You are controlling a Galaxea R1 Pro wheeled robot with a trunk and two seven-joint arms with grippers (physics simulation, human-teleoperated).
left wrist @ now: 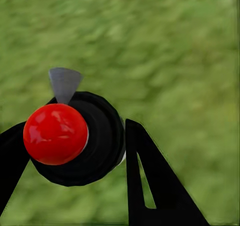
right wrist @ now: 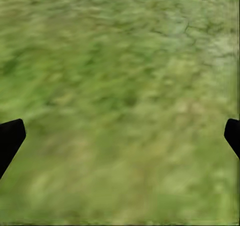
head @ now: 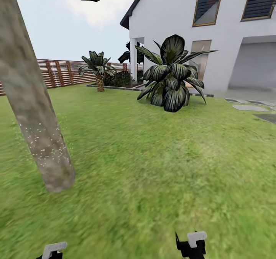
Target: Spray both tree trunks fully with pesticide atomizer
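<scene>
Clamped around the pesticide atomizer [left wrist: 75, 141], our left gripper [left wrist: 70, 151] had the black body pinched between its two dark fingers in the left wrist view, with the red cap facing the camera and the grey nozzle poking past it over blurred grass. Over in the head view, the tree trunk [head: 36, 113] stood at our ten o'clock, leaning across the frame, and we could see pesticide [head: 48, 144] as white specks dusting its lower stretch while the bark higher up looked bare. From where the speckling stopped, we judged this trunk was only partly covered, so the step in hand called for turning the nozzle back toward ten o'clock and working upward in slow passes, keeping the squeeze firm so the bottle would not twist. Straight ahead at twelve o'clock sat the broad dark-leaved shrub [head: 172, 79] before the white house [head: 199, 33], not our target. Further right, our right gripper [right wrist: 120, 136] hung spread wide with nothing between its fingers above the lawn [head: 161, 167]; we reckoned it was best kept clear of the spray line.
</scene>
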